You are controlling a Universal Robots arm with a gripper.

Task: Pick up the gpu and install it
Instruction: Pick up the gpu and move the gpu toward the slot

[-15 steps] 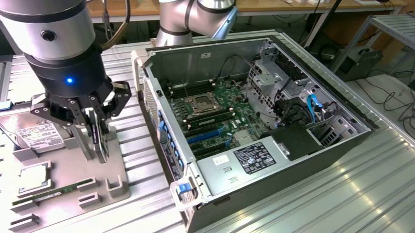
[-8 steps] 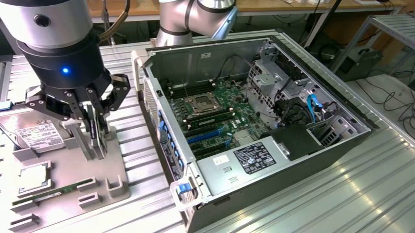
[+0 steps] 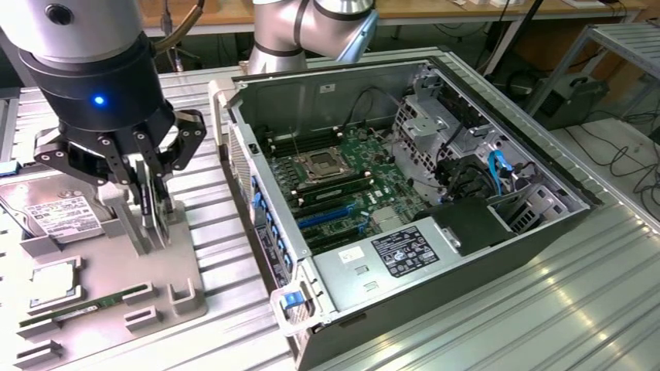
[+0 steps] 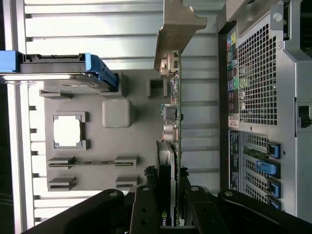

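Note:
The gpu (image 3: pixel 157 205) is a thin dark card standing on edge in a grey holder on the fixture tray (image 3: pixel 113 328) at the exterior view's left. My gripper (image 3: pixel 154 184) comes down from above, its fingers closed on the card's two faces. In the wrist view the gpu (image 4: pixel 174 122) runs edge-on away from my gripper (image 4: pixel 167 181), its pale metal bracket (image 4: pixel 178 29) at the far end. The open computer case (image 3: pixel 239 147) lies beside the tray, with blue expansion slots (image 3: pixel 328 218) on its motherboard.
On the tray lie a silver hard drive (image 3: pixel 49 212), a processor chip (image 3: pixel 52 280) and a green memory stick (image 3: pixel 88 305). The case's rear panel (image 4: pixel 253 83) stands close beside the card. Ribbed metal table (image 3: pixel 536 309) surrounds everything.

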